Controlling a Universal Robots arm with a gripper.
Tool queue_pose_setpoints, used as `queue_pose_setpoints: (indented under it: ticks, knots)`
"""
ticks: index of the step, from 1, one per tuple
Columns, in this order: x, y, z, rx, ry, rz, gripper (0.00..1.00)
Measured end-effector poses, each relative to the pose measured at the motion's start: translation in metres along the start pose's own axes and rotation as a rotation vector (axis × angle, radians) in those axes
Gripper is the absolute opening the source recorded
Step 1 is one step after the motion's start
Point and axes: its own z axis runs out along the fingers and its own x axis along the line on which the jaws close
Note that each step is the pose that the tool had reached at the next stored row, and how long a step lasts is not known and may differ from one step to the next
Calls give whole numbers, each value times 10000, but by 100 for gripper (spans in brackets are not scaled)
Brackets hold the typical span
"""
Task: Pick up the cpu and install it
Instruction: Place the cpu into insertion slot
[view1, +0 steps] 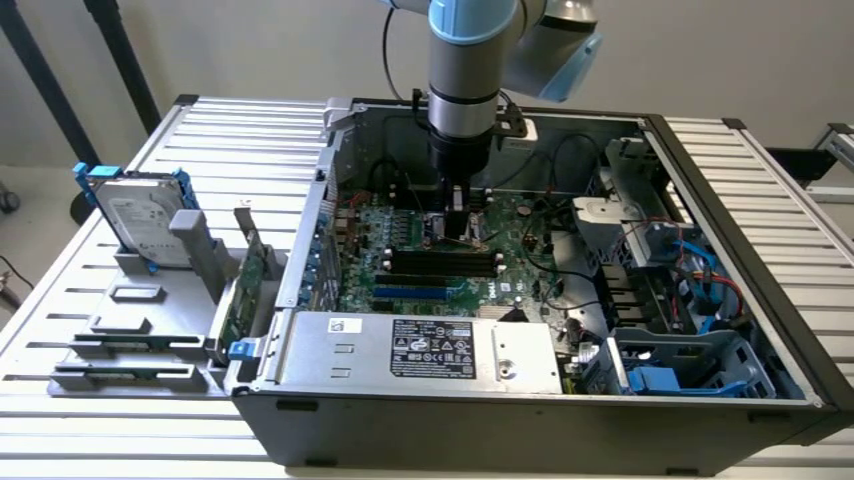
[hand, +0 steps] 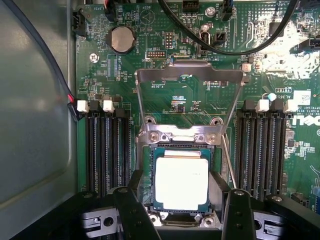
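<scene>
**Exterior view.** The arm (view1: 465, 60) reaches straight down into an open case (view1: 534, 425). The gripper (view1: 461, 222) is low over the board (view1: 400, 225). Black memory slots (view1: 434, 262) lie just in front of the gripper, towards the power supply (view1: 420, 352). A hard drive (view1: 140, 215) stands upright in a rack (view1: 127, 345), outside the case and well apart from the gripper on the exterior view's left.

**Wrist view.** The cpu (hand: 181, 182) lies flat in its socket (hand: 148, 187), silvery top up, directly between the gripper's (hand: 181, 199) two black fingers (hand: 134, 212). The jaws stand wide, with one finger just beside each of two opposite cpu edges. Whether they touch those edges cannot be told. Beyond the cpu, the socket's metal frame (hand: 186, 75) is swung open over the board. Memory slots (hand: 107, 150) flank the gripper on both sides. A coin cell (hand: 122, 39) and a black cable (hand: 235, 49) lie farther off, past the frame.
</scene>
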Motion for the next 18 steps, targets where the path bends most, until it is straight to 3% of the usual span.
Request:
queue_pose_setpoints:
  ticks: [10, 18]
  knots:
    - [0, -3, 1, -1, 7, -1, 62]
    - [2, -23, -55, 1, 28, 1, 62]
